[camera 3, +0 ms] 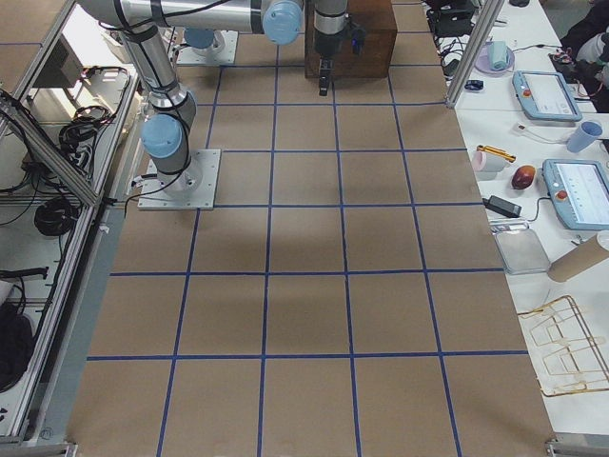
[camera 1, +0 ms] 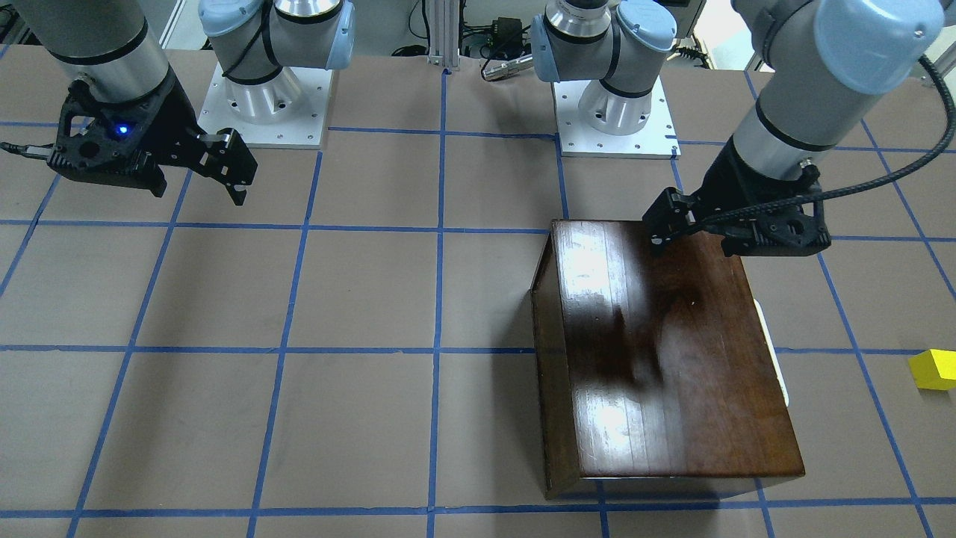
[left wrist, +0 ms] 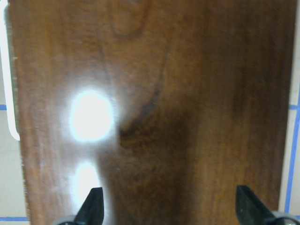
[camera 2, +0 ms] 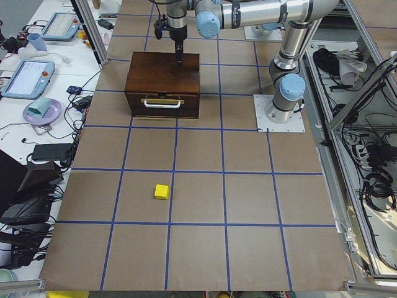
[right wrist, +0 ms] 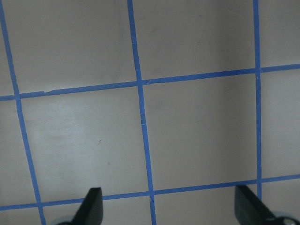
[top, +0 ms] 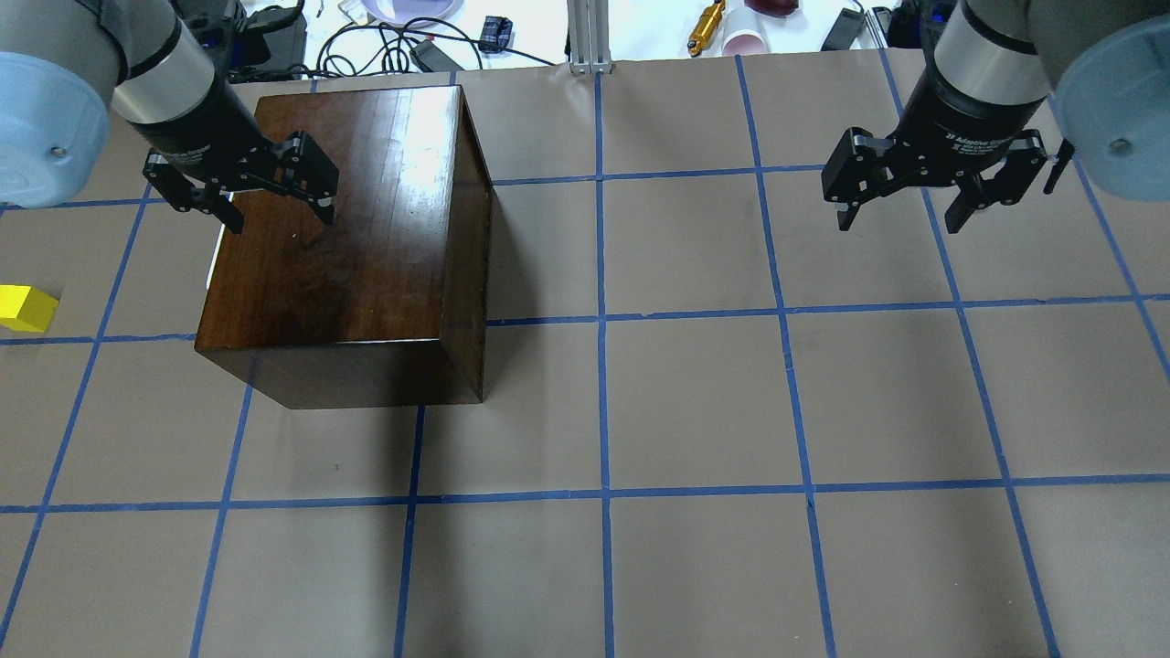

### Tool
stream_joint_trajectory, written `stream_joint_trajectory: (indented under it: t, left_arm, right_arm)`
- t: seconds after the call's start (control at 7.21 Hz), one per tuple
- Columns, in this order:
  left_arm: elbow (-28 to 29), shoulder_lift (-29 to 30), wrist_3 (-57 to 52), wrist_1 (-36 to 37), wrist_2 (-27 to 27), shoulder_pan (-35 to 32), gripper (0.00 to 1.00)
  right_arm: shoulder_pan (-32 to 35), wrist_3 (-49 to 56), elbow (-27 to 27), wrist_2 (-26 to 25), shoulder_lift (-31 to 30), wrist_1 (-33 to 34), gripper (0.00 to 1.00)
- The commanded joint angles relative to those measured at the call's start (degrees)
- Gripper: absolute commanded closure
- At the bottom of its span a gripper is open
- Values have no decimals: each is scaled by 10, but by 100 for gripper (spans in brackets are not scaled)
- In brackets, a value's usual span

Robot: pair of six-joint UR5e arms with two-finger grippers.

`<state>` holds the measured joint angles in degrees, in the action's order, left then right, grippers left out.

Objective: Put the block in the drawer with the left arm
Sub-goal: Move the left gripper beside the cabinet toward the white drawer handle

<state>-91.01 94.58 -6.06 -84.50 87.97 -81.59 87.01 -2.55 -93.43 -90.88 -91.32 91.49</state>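
Observation:
The yellow block (top: 26, 308) lies on the table well apart from the cabinet's handle side; it also shows in the front view (camera 1: 933, 370) and the left side view (camera 2: 162, 191). The dark-brown cabinet (top: 347, 228) stands with its drawer (camera 2: 161, 103) shut, white handle on the front. My left gripper (top: 281, 217) hovers open and empty above the cabinet top, near the handle edge; its wrist view shows the glossy wood (left wrist: 178, 93) between the fingertips (left wrist: 93, 206). My right gripper (top: 900, 219) is open and empty above bare table.
The table is brown paper with a blue tape grid (top: 600, 320). The two arm bases (camera 1: 612, 112) stand at the robot's side. Cables and small items (top: 722, 23) lie beyond the table's far edge. A bench with tablets (camera 2: 28, 74) runs along one side of the table.

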Motion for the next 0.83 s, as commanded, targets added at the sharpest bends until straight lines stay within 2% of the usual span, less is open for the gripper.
stream_joint_trajectory:
  t: [0.0, 0.28, 0.42, 0.55, 0.69]
  left_arm:
    - [34, 10, -44, -7, -11, 46, 0]
    - [43, 15, -70, -10, -16, 106, 0]
    - [41, 17, -100, -10, -36, 137, 0]
    - [37, 21, -114, -21, -82, 177, 0]
    - [36, 35, -151, -20, -85, 204, 0]
  right_arm:
    - [0, 0, 0, 0, 0, 0, 0]
    - [0, 0, 0, 0, 0, 0, 0]
    - [0, 0, 0, 0, 0, 0, 0]
    - [0, 0, 0, 0, 0, 0, 0]
    - [0, 0, 0, 0, 0, 0, 0]
